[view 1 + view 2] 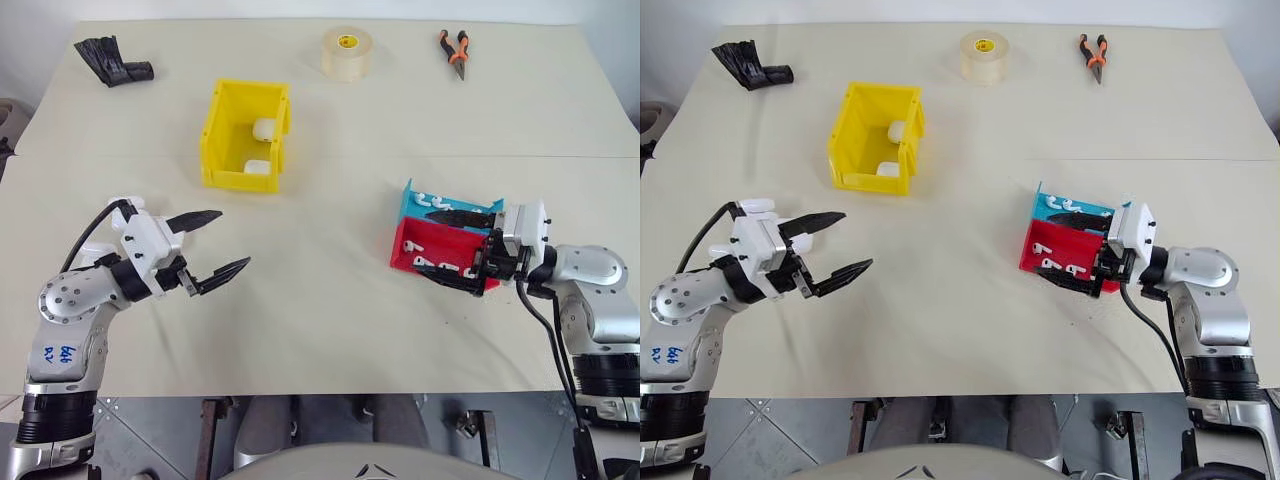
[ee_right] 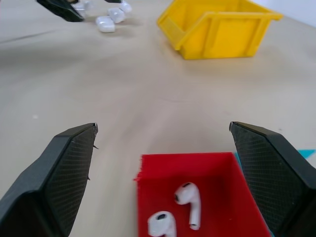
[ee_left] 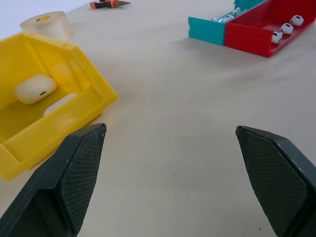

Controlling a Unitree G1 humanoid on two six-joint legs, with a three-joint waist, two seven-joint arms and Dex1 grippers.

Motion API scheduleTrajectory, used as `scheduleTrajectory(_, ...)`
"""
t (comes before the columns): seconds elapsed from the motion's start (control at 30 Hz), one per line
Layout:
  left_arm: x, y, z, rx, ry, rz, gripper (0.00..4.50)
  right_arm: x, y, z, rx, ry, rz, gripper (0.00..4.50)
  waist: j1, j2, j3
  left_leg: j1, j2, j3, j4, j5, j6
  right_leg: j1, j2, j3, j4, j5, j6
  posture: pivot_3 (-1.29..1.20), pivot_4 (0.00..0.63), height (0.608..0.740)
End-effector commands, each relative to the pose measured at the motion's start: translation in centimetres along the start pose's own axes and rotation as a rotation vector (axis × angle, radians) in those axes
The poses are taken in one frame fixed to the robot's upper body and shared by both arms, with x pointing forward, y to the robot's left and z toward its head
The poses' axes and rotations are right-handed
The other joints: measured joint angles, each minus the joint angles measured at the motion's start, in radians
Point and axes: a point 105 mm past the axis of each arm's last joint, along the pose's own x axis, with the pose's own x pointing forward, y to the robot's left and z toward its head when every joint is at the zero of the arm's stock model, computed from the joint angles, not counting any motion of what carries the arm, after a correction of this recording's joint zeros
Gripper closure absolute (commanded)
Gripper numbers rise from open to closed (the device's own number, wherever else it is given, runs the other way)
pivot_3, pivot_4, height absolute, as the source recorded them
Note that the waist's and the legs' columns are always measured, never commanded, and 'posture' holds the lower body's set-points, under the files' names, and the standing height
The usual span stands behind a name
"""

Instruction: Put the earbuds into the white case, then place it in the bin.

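The cream surface (image 1: 330, 300) carries everything. The yellow bin (image 1: 246, 135) serves as landmark; two white cases (image 3: 34, 89) are already seen lying inside it. Well to its right, a red tray (image 1: 440, 252) and a blue tray (image 1: 425, 205) are set side by side, with earbuds (image 2: 189, 200) still lying loose in them. Both end effectors, left (image 1: 213, 245) and right (image 1: 455, 247), are spread wide and empty, the right over the red tray. Judging by this, part of the work is done and more earbuds remain to be cased.

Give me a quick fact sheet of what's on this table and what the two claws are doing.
yellow bin: two white cases inside
red tray: loose earbuds
blue tray: behind red tray, more earbuds
left claw: open, empty
right claw: open, over the trays
spare cases: beside left claw
table's far edge: tape roll, pliers, black object
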Motion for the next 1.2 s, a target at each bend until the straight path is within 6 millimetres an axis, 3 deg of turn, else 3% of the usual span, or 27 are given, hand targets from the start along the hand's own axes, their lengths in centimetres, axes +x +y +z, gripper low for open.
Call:
scheduleTrajectory(0.03,-0.5,0.2,1.0,0.014,-0.031,0.036,0.03,-0.4,0.1,1.1,-0.031,-0.022,0.016,0.0,-0.001,0.0,0.0,0.0,0.0,0.0,0.0,0.0,0.0,0.0,0.0,0.0,0.0,0.0,0.0,0.0,0.15,0.74)
scheduleTrajectory(0.27,-5.6,0.9,0.3,-0.091,0.031,0.475,0.03,3.0,1.1,2.8,-0.071,-0.169,0.108,0.0,-0.012,-0.001,0.001,0.002,0.002,0.003,-0.002,0.0,0.0,-0.001,0.002,0.003,0.0,0.0,0.0,0.0,0.15,0.74)
scheduleTrajectory(0.57,-13.0,-1.6,-2.6,-0.289,0.222,0.92,0.03,5.6,1.8,4.6,-0.13,-0.292,0.165,0.0,0.013,-0.002,0.0,0.001,0.002,0.001,0.0,0.0,0.0,0.0,0.001,0.003,0.0,0.0,0.0,0.0,0.15,0.74)
scheduleTrajectory(0.67,-13.7,-1.8,-2.7,-0.331,0.233,0.952,0.03,5.5,1.8,4.5,-0.123,-0.287,0.179,0.0,0.02,-0.002,0.0,0.001,0.002,0.002,0.001,0.0,0.0,0.0,0.001,0.004,0.0,0.0,0.0,0.0,0.15,0.74)
scheduleTrajectory(0.87,-13.8,-0.1,-2.0,-0.396,0.277,0.936,0.03,4.8,1.2,3.5,-0.083,-0.22,0.181,0.0,0.018,-0.002,0.0,0.002,0.002,0.002,0.0,0.0,0.0,0.0,0.001,0.004,0.0,0.0,-0.001,0.0,0.15,0.74)
scheduleTrajectory(1.0,-14.1,2.5,-2.4,-0.424,0.494,0.842,0.03,3.6,0.6,2.4,-0.008,-0.14,0.154,0.0,0.023,-0.002,0.0,0.001,0.002,0.002,0.001,0.0,0.0,-0.001,0.002,0.003,0.001,-0.001,-0.002,0.0,0.15,0.74)
scheduleTrajectory(1.2,-14.1,5.0,-3.1,-0.527,0.739,0.73,0.03,4.1,0.7,2.4,-0.013,-0.143,0.144,0.0,0.004,-0.002,0.0,0.005,0.002,0.006,-0.005,0.0,-0.001,-0.001,0.003,0.005,0.001,-0.001,-0.002,0.0,0.15,0.74)
